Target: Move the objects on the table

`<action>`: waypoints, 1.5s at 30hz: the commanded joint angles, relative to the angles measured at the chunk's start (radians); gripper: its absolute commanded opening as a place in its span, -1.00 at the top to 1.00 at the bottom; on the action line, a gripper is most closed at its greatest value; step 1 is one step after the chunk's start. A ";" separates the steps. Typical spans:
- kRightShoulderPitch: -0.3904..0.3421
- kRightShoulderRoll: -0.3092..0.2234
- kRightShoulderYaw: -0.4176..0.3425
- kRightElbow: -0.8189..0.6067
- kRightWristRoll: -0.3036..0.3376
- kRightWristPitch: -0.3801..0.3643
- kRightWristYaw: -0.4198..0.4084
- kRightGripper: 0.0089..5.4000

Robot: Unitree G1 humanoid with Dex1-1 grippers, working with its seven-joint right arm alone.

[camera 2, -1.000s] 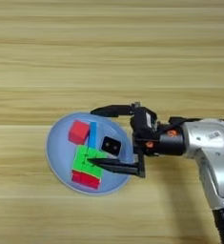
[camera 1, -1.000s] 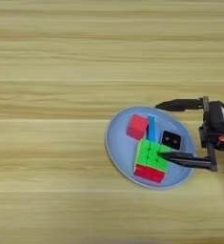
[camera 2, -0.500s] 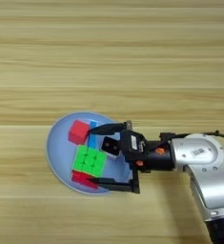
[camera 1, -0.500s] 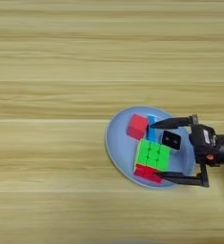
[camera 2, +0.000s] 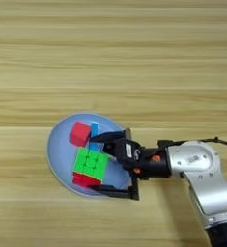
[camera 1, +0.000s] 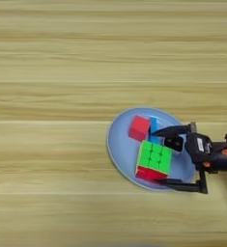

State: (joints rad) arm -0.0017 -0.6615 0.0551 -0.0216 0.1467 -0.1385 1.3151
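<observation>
The pincer reaches in over the pale blue plate with its two black fingers spread wide, straddling the green-and-red puzzle cube. The small black cube sits just inside the far finger. Beyond that finger lie the blue bar and the red cube. The plate rests on the wooden surface.
</observation>
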 commanded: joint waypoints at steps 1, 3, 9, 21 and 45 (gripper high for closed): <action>-0.044 -0.020 -0.010 -0.021 0.004 -0.008 -0.054 -0.75; -0.045 -0.018 -0.007 -0.018 0.004 -0.006 -0.062 -0.67; -0.043 -0.019 0.006 -0.010 0.004 0.000 -0.073 -0.44; -0.045 -0.019 0.020 0.006 0.000 0.004 -0.091 -0.26; -0.221 0.045 0.048 -0.223 0.116 0.219 -0.143 -0.24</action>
State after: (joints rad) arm -0.1439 -0.6173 0.1037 -0.1968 0.2584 0.0709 1.2220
